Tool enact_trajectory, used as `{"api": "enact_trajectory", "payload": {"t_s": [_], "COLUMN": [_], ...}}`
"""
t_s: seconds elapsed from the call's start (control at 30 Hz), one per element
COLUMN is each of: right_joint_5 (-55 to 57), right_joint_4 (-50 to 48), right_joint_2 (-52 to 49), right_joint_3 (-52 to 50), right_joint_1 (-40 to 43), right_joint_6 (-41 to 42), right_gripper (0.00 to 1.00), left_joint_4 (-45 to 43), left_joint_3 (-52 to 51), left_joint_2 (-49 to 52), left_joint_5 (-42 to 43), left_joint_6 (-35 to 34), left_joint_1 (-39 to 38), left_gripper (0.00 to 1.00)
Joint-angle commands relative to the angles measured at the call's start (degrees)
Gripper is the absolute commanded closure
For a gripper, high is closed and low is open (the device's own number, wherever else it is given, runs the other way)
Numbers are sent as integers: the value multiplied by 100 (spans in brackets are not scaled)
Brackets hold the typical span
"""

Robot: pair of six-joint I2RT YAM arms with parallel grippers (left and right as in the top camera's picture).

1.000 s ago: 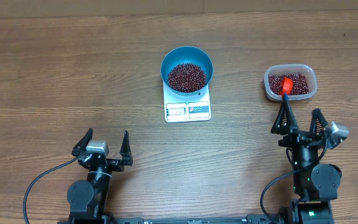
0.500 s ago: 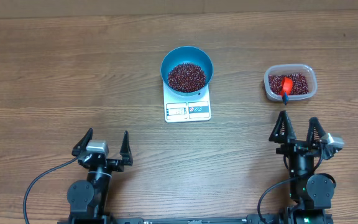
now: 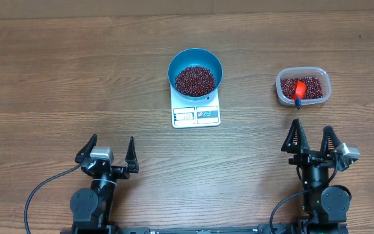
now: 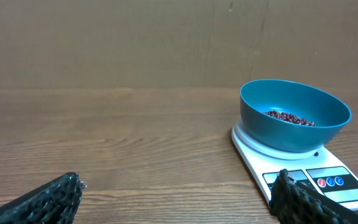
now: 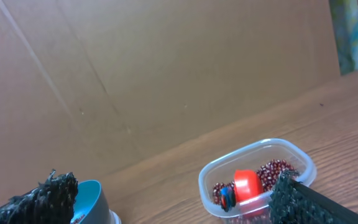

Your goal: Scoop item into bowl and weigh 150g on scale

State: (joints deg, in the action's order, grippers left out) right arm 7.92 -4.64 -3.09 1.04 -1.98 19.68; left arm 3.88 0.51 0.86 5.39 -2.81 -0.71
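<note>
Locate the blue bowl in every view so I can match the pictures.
Overhead: blue bowl upper centre, on the scale.
Left wrist: bowl right of centre, on the scale.
Right wrist: bowl bottom left corner, mostly cut off.
Shared landmark: the white scale beneath the bowl.

Scale point(image 3: 196, 115) readout too small to read from overhead; bowl point(image 3: 195, 71) covers its rear. Right wrist view: bowl cut by bottom edge and fingertip point(image 5: 50, 198); scoop point(image 5: 246, 185) handle blurred.
</note>
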Motion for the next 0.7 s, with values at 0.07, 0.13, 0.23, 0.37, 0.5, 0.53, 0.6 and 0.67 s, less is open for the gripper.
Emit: {"api": "enact_trajectory", "payload": {"t_s": [0.07, 0.13, 0.23, 0.37, 0.5, 0.53, 0.6, 0.67], "right_joint_5": [61, 105, 103, 101, 101, 101, 98, 96], "right_joint_4": [151, 160, 184, 282, 514, 553, 660, 772], "right_joint_2": [297, 297, 297, 297, 297, 297, 297, 297], "right_joint_3": [-59, -59, -59, -59, -59, -59, -59, -59], "right_joint_1": [-35, -48, -59, -66, -66, -66, -66, -66], "right_joint_6": [22, 22, 24, 26, 26, 24, 28, 28], "right_gripper": [0, 0, 0, 0, 0, 0, 0, 0], "left_joint_4": [15, 15, 15, 15, 15, 15, 15, 15], "left_joint_3": [-26, -26, -26, -26, -26, -26, -26, -26], "left_joint_2": [-63, -63, -63, -63, -63, -63, -63, -63], "left_joint_5": [22, 24, 22, 24, 22, 24, 24, 24], "left_joint_6": [4, 4, 4, 4, 4, 4, 4, 4], "left_joint_1": [44, 42, 44, 44, 44, 44, 42, 44], "left_gripper": [0, 0, 0, 0, 0, 1, 1, 1]}}
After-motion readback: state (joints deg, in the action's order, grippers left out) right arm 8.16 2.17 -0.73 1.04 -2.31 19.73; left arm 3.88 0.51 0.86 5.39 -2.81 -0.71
